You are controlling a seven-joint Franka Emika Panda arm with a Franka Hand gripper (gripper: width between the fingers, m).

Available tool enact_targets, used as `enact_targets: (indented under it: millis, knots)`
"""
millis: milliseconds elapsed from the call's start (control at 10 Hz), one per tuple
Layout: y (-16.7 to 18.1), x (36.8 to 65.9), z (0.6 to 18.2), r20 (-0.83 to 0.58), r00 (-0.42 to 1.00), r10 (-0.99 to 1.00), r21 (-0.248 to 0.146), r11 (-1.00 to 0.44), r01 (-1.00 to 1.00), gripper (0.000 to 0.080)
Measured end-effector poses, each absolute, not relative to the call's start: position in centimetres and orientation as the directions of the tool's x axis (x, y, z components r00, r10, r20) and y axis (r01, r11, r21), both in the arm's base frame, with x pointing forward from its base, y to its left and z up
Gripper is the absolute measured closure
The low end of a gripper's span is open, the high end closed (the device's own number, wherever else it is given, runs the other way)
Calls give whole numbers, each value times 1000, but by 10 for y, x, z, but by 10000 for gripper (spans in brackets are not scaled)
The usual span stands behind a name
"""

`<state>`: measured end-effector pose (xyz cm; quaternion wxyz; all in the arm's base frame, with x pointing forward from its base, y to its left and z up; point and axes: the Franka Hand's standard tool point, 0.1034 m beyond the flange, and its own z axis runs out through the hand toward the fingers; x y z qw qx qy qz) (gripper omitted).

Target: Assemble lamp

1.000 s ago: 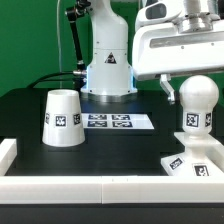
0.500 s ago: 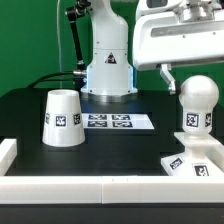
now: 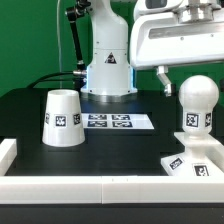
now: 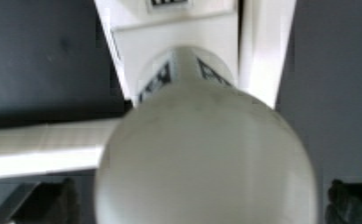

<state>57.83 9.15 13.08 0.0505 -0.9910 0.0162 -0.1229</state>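
Shade: a tapered white plastic cone shade stands wide end down on the black surface at the exterior view's left, with a square tag facing the camera.
Marker board: the flat white marker board lies just right of the shade, in front of the white robot pedestal.
Fingers: the fingers are spread wide and grip nothing. One hangs just left of the bulb's head, with a gap showing.
Bulb: a white round-headed plastic bulb stands upright at the exterior view's right.
Base: a squat square white base sits on the surface directly under the bulb.
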Motion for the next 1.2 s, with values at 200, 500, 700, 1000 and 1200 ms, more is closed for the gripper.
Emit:
enact_targets:
  millis: [200,500,700,1000,1200]
  knots:
    - [87,575,126,111,993,-36,-107,-994,-24,100]
    - [89,579,123,28,999,-40,-112,-993,-37,100]
    - [97,578,121,24,999,-38,-113,-993,-35,100]
    - [97,578,121,24,999,-36,-113,-993,-33,100]
    - [97,578,121,24,999,-36,-113,-993,-33,100]
